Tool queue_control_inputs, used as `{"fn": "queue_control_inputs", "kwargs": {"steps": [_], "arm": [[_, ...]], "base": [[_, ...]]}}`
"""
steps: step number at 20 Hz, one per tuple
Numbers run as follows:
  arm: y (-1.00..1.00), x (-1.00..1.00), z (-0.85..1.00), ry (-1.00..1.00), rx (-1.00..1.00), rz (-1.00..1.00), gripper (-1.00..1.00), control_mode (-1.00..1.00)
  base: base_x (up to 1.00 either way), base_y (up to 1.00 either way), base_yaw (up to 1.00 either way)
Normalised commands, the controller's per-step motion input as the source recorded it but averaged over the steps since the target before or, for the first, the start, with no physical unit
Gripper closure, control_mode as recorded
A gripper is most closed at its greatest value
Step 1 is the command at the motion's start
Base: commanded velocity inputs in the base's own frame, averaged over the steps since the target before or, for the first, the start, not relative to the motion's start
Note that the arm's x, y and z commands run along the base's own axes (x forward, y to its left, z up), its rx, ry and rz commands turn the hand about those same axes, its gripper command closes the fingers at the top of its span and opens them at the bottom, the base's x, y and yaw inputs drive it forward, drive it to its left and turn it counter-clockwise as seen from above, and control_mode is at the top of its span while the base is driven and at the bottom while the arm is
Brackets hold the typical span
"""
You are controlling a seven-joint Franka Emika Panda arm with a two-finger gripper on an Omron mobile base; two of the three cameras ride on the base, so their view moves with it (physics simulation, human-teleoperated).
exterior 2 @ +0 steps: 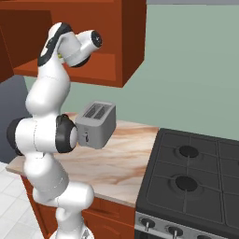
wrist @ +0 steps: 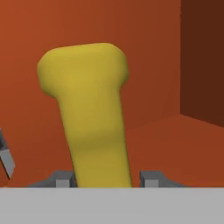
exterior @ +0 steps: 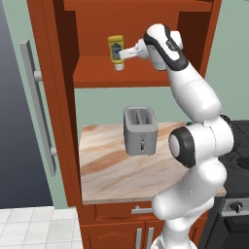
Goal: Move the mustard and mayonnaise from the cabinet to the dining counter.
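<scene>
We see the white Franka arm with dark joints rising from the base, bending at the elbow above the beige marble countertop (exterior: 112, 165), and reaching up and leftward into the open reddish-brown wooden wall cabinet (exterior: 58, 97). The forearm slopes up steeply and the wrist turns so the hand points sideways into the shelf space.

The two-finger gripper (exterior: 121, 53) is clenched around the small yellow squeeze bottle of mustard (exterior: 115, 48). From the left base camera the bottle looks upside down, with its white cap at the bottom just over the shelf board; we cannot tell whether the cap touches the board. In the hand camera the yellow body (wrist: 89, 113) stands between the 2 grey fingertips (wrist: 151, 179), leaning slightly, with the red-brown cabinet back wall behind it.

The bottle carries a dark label with a pale patch, but any writing is too small for us to read.

Below the cabinet, a grey 2-slot toaster (exterior: 140, 130) sits on the countertop, and a black gas hob (exterior 2: 196, 177) lies to the right.
</scene>
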Motion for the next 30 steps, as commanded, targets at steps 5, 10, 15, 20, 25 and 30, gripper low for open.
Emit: {"fn": "queue_control_inputs", "kwargs": {"steps": [5,10,15,20,25,30], "arm": [[0.02,-0.61,-0.01,-0.17,0.0,-0.04,1.0,-1.0],[0.01,-0.65,0.04,-0.12,0.0,-0.11,1.0,-1.0],[-0.02,-0.71,0.21,0.0,0.07,-0.15,1.0,-1.0],[-0.06,-0.74,0.27,0.0,0.01,-0.08,1.0,-1.0],[-0.08,-0.82,0.17,0.0,-0.01,0.0,1.0,-1.0],[-0.18,-0.87,0.09,0.0,0.0,0.0,1.0,-1.0]], "base": [[0.0,0.0,0.0],[0.0,0.0,0.0],[0.0,0.0,0.0],[0.0,0.0,0.0],[0.0,0.0,0.0],[0.0,0.0,0.0]]}}
